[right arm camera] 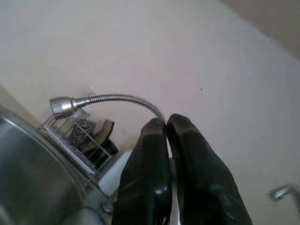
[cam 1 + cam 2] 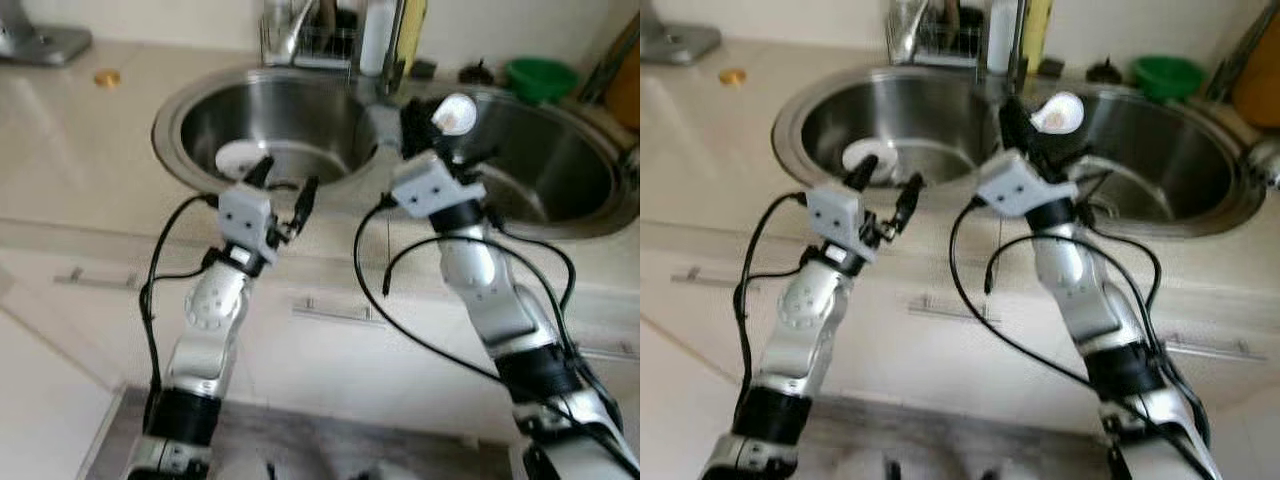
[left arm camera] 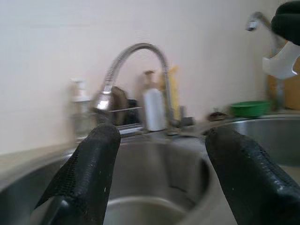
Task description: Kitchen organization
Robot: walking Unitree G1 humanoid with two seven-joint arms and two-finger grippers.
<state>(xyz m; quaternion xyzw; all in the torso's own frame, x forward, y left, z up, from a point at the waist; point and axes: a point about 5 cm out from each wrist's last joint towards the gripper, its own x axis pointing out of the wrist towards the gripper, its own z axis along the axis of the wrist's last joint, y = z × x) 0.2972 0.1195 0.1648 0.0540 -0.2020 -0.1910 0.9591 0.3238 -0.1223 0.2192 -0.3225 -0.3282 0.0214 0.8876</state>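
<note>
A steel double sink is set in the beige counter, with a left basin (image 2: pixel 200 120) and a right basin (image 2: pixel 565 175). A white dish (image 2: pixel 236 156) lies in the left basin. My left gripper (image 2: pixel 287 178) hovers open over that basin's front rim, just right of the dish, with nothing between its fingers (image 3: pixel 93 164). My right gripper (image 2: pixel 425 118) is raised over the divider between the basins, shut on a small white rounded utensil (image 2: pixel 455 114). In the right wrist view the fingertips (image 1: pixel 154 140) press together, with a thin white strip between them lower down.
A gooseneck faucet (image 3: pixel 136 51) arches behind the divider. At the back stand a wire rack (image 2: pixel 300 40), a white bottle (image 2: pixel 377 35) and a green bowl (image 2: pixel 540 78). A small gold disc (image 2: pixel 107 77) lies on the left counter. Cabinet drawers with handles (image 2: pixel 335 312) are below.
</note>
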